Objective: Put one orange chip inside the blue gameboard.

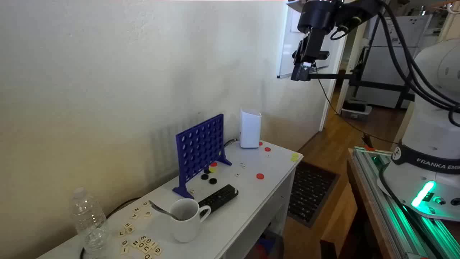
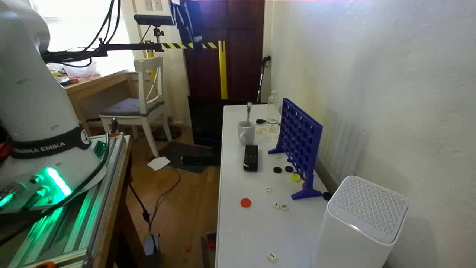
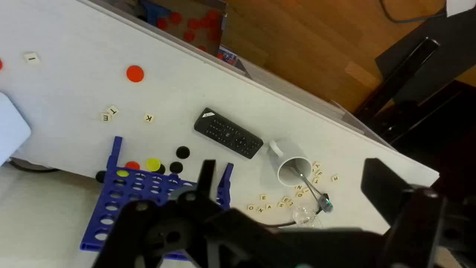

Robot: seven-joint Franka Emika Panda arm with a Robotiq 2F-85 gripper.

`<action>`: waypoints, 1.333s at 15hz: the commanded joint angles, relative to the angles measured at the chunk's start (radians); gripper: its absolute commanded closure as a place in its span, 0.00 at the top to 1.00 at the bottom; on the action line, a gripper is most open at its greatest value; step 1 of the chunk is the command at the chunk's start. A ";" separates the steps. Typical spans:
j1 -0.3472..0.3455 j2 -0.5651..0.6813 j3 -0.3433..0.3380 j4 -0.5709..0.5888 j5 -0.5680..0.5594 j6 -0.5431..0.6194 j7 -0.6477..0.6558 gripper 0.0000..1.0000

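Tool (image 3: 292, 178) is spread wide, fingers (image 3: 381, 190) well apart in the wrist view. In an exterior view it hangs high at 2 o'clock from the board (image 1: 201, 145), well apart from it. Board stands upright on the white surface (image 1: 248, 190), near the wall (image 1: 107, 90). Orange chip (image 3: 135, 73) lies flat on the surface, 12 o'clock from board in the wrist view. Same view: K tile (image 3: 148, 118) at 5 o'clock from that chip, T tile (image 3: 112, 110) and E tile (image 3: 106, 117) at 7. Remote (image 3: 228, 133) at 4 from chip; mug (image 3: 285, 152) at 4 from remote, just beside it, spoon (image 3: 311, 188) leaning inside. Another orange chip (image 3: 132, 165), a yellow chip (image 3: 153, 164) and black chips (image 3: 182, 152) lie by board's base; second yellow chip (image 3: 122, 173) shows in the end hole of its bottom row. White box (image 3: 11, 128) at 10 from board. In an exterior view, bottle (image 1: 89, 225) at 9 from mug, letter tiles (image 1: 143, 239) between them.
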 commanded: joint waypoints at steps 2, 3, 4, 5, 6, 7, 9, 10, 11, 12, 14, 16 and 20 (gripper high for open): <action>-0.006 0.007 0.005 -0.014 0.004 -0.005 -0.004 1.00; -0.006 0.010 0.006 -0.015 0.005 -0.005 -0.004 1.00; -0.006 0.011 0.006 -0.015 0.005 -0.005 -0.004 1.00; -0.006 0.012 0.006 -0.015 0.005 -0.005 -0.004 1.00; -0.006 0.012 0.006 -0.015 0.005 -0.005 -0.004 1.00; -0.006 0.012 0.006 -0.015 0.005 -0.005 -0.004 1.00; -0.006 0.012 0.006 -0.015 0.005 -0.005 -0.004 1.00; -0.006 0.012 0.006 -0.015 0.005 -0.005 -0.004 1.00; -0.006 0.012 0.006 -0.015 0.005 -0.005 -0.004 1.00; -0.013 0.052 -0.027 -0.008 0.023 0.022 -0.017 1.00; -0.033 0.119 -0.065 0.003 0.030 0.076 -0.027 1.00; -0.056 0.227 -0.104 0.009 0.029 0.165 -0.033 1.00; -0.032 0.474 -0.170 0.061 0.102 0.312 -0.076 1.00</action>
